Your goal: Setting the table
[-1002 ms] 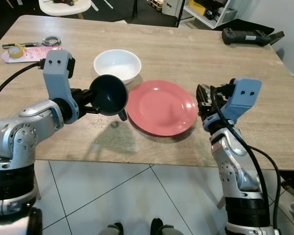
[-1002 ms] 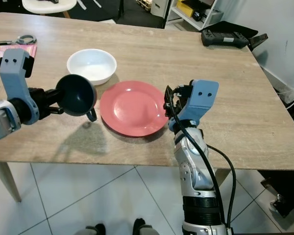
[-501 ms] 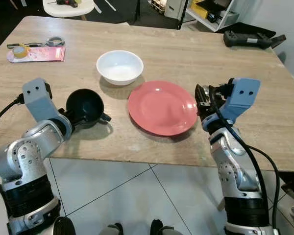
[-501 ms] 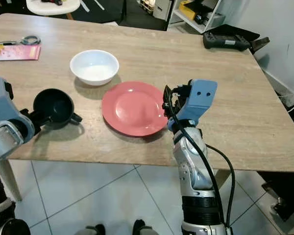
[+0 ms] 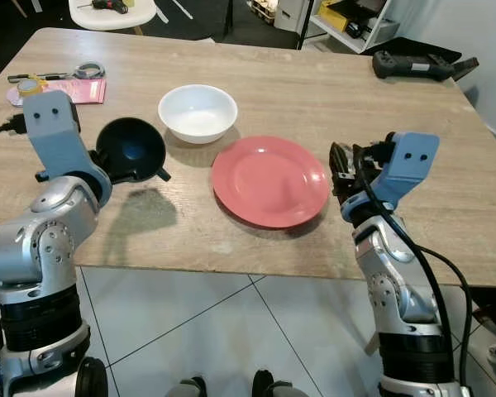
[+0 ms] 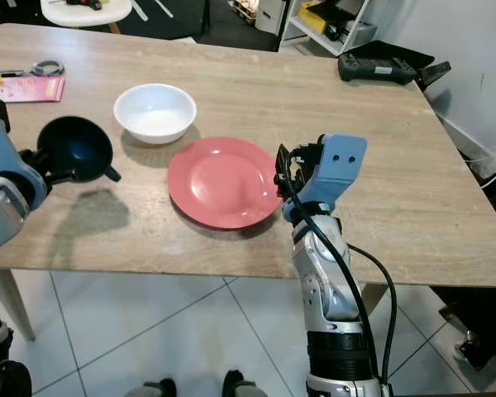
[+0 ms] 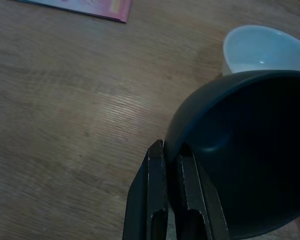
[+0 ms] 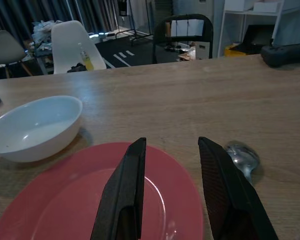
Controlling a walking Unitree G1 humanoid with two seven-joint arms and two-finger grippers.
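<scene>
Since 0.5 s ago, L arm has moved the dark cup (image 5: pixel 131 149) toward the white bowl (image 5: pixel 197 112); its shadow now falls on bare wood below, so cup is airborne. R arm unchanged.

Left gripper (image 7: pixel 171 165): fingers pinched tight on cup rim, one inside, one outside the wall. Narrow edge grip only. Cup tilted, mouth facing up and toward the camera, handle pointing toward the red plate (image 5: pixel 270 180).

Cup position: above table's L side, near the bowl, apart from plate. Not set down yet.

Right gripper (image 8: pixel 172 192): fingers spread wide, holding nothing, hovering over plate's R rim. Spoon (image 8: pixel 242 157) lies on table just beside plate, by R finger.

Far L corner: pink card w/ tape roll and scissors (image 5: pixel 62 83). Black controller (image 5: pixel 422 64) at far R edge.

Risks:
- Rim pinch is thin; cup could pivot or slip if arm moves fast.
- Cup close to bowl; a low swing could knock the bowl.
- Tilted release → cup may tip or roll rather than stand.
- R gripper descending could hit the plate rim and shift it instead of reaching the spoon.
</scene>
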